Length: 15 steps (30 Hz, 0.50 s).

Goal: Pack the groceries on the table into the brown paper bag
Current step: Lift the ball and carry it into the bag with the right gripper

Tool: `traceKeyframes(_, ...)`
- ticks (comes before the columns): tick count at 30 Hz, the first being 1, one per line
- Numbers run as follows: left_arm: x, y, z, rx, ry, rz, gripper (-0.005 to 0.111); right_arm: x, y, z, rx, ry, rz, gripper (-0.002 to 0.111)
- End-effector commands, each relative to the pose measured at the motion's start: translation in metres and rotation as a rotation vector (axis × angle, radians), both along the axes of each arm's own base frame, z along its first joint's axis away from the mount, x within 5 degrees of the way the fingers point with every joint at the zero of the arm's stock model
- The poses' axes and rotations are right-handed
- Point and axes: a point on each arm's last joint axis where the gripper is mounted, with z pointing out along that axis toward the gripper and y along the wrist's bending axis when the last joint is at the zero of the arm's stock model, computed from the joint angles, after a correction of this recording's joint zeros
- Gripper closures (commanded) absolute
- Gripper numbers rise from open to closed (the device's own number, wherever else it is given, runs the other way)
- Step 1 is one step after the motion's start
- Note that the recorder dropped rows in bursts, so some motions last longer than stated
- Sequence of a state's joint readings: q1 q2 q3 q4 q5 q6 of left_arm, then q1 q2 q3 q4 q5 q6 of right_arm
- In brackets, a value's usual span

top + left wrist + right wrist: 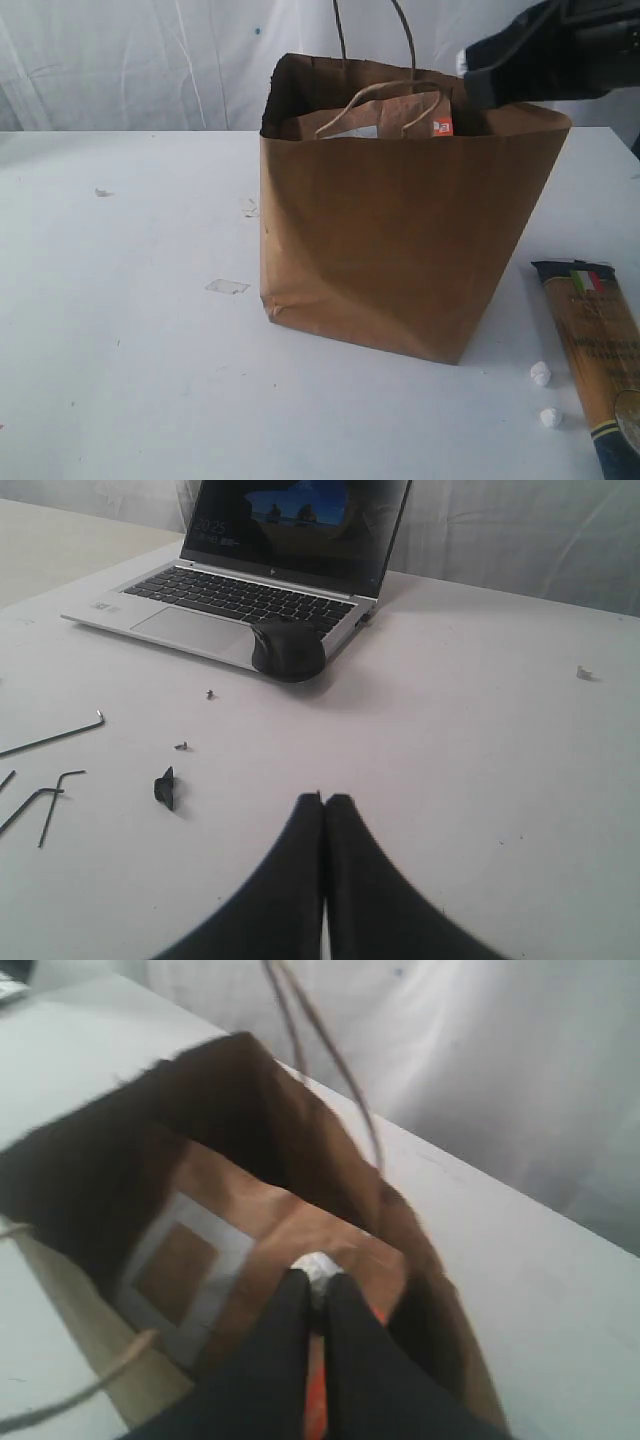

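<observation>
The brown paper bag [400,230] stands open in the middle of the table [120,330]. Its mouth fills the right wrist view, where the bag [100,1150] holds the brown labelled pouch [250,1220] upright inside it. My right gripper [316,1282] is over the bag's mouth, shut on a small white lump. From the exterior view the pouch [380,112] peeks above the rim. The long spaghetti packet [595,360] lies on the table right of the bag. My left gripper [325,800] is shut and holds nothing. The other groceries are out of view.
The right arm [545,45] hangs over the bag's far right corner. Two small white lumps [541,374] lie beside the spaghetti. Ahead of the left gripper sit a laptop [250,580], a black mouse [288,650], hex keys [45,770] and small black parts [165,788].
</observation>
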<state>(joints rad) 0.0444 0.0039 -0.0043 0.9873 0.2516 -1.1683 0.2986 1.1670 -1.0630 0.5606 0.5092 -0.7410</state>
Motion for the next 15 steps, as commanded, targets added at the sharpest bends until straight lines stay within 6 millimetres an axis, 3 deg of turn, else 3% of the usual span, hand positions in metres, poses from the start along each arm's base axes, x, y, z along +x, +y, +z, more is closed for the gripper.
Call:
traceKeyframes(1, 0.0, 0.0, -0.001, 0.014, 0.001, -0.004, 0.107, 0.005, 0.006, 0.0, 0.007, -0.019, 0.055, 0.108)
traceKeyframes(9, 0.0, 0.0, -0.001, 0.014, 0.001, -0.004, 0.107, 0.028, 0.011, -0.024, -0.014, 0.056, 0.039, 0.108)
traceKeyframes(15, 0.0, 0.0, -0.001, 0.014, 0.001, -0.004, 0.107, 0.033, 0.011, -0.028, -0.015, 0.056, 0.023, 0.087)
